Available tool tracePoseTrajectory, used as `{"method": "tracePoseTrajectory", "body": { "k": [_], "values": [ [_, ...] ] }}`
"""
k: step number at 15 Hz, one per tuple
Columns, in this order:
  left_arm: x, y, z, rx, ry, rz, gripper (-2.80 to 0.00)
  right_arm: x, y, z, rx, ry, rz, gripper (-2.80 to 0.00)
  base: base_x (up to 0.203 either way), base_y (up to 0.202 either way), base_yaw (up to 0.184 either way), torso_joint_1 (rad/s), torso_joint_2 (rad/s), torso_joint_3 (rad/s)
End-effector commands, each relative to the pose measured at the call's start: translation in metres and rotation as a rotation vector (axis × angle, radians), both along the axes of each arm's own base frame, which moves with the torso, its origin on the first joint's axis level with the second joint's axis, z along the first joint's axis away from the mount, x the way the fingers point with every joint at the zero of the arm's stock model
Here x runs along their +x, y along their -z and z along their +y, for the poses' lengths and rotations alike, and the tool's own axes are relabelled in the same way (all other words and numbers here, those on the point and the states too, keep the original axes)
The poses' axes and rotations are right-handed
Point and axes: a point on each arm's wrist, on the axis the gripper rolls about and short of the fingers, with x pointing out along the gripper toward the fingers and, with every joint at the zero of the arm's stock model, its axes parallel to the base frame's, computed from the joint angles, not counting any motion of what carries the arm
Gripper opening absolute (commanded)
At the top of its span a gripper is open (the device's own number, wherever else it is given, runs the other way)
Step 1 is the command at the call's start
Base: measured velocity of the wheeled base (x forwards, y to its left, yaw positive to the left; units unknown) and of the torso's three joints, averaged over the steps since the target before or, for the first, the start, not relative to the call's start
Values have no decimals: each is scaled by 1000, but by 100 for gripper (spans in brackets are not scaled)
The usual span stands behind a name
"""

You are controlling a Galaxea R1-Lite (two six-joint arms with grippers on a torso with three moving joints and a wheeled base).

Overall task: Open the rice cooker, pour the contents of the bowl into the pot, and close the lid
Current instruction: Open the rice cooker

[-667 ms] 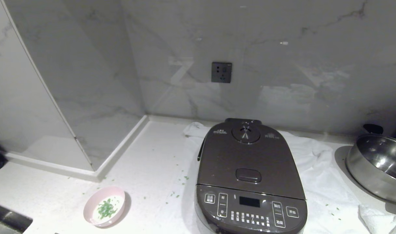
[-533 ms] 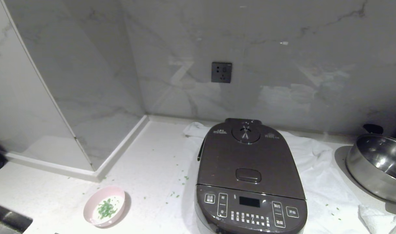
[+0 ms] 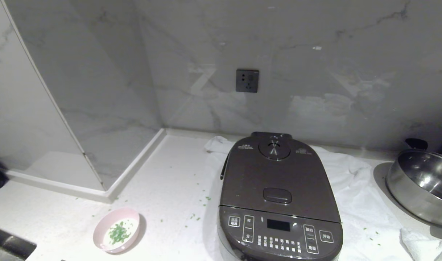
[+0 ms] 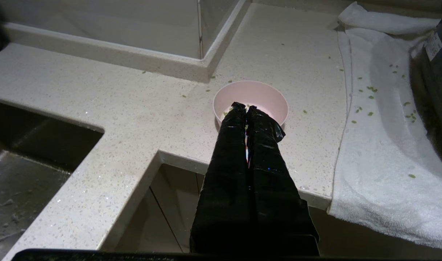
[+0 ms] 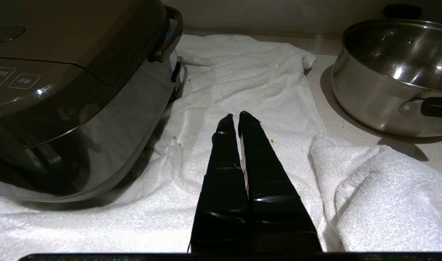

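Rice cooker (image 3: 280, 195) first, but I start from my grippers: the left gripper (image 4: 246, 107) has its fingers pressed together, empty, lined up with the bowl (image 4: 250, 101) at centre frame. The right gripper (image 5: 238, 116) is likewise pinched closed on nothing, over the white towel (image 5: 242, 72) in mid frame. The cooker fills the lower centre of the head view, its lid (image 3: 277, 177) down. I judge it heavy and stable; the oval release button (image 3: 277, 195) is where I'd press. The bowl, lower left in the head view, looks light and likely slippery, so I'd grip its rim. The contents of the bowl (image 3: 118, 232) could spill. A steel pan (image 3: 420, 183) stands at right, well clear.
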Motion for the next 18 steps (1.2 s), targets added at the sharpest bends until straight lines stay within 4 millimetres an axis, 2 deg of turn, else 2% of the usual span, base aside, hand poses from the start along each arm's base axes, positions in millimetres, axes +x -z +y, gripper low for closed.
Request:
{"method": "tracePoseTrajectory", "body": {
  "k": [1,9,11,15,18],
  "values": [
    [0,0,0,0,-1,-1,-280,0,0,0,0,0,1,-280,0,0,0,0,0,0],
    [0,0,0,0,-1,-1,-280,-1,-2,0,-9,0,-8,-280,0,0,0,0,0,0],
    [0,0,0,0,-1,-1,-280,-6,-24,0,-9,-9,-68,-280,0,0,0,0,0,0],
    [0,0,0,0,-1,-1,-280,0,-67,2,-6,-98,-39,-280,0,0,0,0,0,0],
    [0,0,0,0,-1,0,-280,18,-99,4,3,-189,23,-280,0,0,0,0,0,0]
  ]
}}
